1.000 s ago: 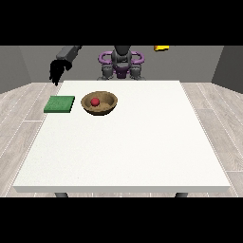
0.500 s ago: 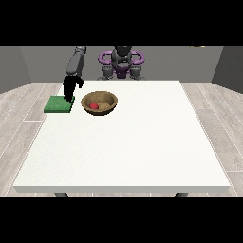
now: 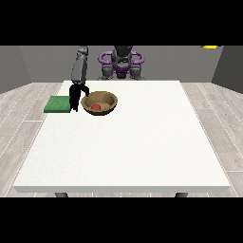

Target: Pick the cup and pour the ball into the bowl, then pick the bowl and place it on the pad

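Observation:
A brown wooden bowl (image 3: 108,105) stands on the white table (image 3: 128,147) at the far left, with a red ball (image 3: 96,107) inside it. Left of the bowl lies a flat green pad (image 3: 57,104). The black hand at the view's left (image 3: 75,96) hangs between the pad and the bowl, its fingers pointing down to the table. Its thumb reaches towards the bowl's left rim. I see no cup on the table, and no hand at the view's right.
The robot's torso (image 3: 121,60) stands behind the table's far edge. A small yellow thing (image 3: 211,46) shows at the scene's upper right, held up in the air, mostly out of view.
The hand at the view's left has come down from a raised spot beyond the pad to the bowl's left side. The yellow thing has moved right along the top. The bowl has stayed put.

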Controlling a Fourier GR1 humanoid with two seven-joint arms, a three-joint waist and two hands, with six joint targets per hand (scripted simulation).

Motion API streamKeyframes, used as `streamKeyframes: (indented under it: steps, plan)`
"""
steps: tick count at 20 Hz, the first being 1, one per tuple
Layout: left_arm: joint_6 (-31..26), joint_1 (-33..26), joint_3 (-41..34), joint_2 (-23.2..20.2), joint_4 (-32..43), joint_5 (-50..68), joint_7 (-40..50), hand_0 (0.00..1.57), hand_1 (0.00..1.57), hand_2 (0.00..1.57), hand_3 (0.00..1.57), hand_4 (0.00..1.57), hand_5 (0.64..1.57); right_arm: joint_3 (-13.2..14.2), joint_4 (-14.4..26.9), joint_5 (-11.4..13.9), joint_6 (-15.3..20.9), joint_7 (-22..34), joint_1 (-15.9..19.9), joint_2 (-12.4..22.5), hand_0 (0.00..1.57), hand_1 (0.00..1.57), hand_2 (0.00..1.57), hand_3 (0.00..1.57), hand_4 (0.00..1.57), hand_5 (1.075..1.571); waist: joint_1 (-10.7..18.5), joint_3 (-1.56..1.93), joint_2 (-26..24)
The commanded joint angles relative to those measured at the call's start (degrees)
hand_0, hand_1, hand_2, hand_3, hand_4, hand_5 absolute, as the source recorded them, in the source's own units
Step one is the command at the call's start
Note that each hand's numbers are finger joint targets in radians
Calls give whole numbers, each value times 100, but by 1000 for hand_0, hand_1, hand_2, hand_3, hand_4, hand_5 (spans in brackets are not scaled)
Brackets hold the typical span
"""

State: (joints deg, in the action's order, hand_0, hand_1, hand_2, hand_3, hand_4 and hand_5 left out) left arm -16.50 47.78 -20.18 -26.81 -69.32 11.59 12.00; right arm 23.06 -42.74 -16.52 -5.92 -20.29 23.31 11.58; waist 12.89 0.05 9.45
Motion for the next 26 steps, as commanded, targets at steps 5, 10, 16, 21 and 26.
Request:
streamKeyframes:
  steps: [5, 10, 16, 21, 26]
  plan:
    - [-111, -125, -212, -359, -454, 387, 223, 0, 0, 0, 0, 1016, 1536, 23, 977, 45, -22, -626, 632, 82, 0, 0, 0, 0, 498, 1551, -73, 2, 411]
    - [-63, -289, -167, -355, -958, 489, 303, 0, 0, 0, 0, 1018, 1540, 160, 1362, -5, -189, -1163, 652, 236, 0, 0, 0, 0, 449, 1546, 14, 5, 686]
    - [-121, -814, -273, -333, -776, 448, -32, 0, 0, 0, 0, 1022, 1537, -167, 1242, 133, 157, -600, 913, -28, 0, 0, 0, 0, 463, 1550, -117, -3, 262]
    - [-348, -502, -581, -789, -659, 755, 49, 0, 0, 0, 0, 1023, 1540, 34, 1494, 74, 672, -372, 904, 85, 0, 0, 0, 0, 615, 1568, -59, -5, 591]
    - [-422, -336, -618, -914, -708, 928, 253, 0, 0, 0, 0, 1028, 1529, -144, 1620, 543, 1277, -444, 262, 357, 1571, 1571, 1571, 1571, 944, 1471, 2, -9, 803]
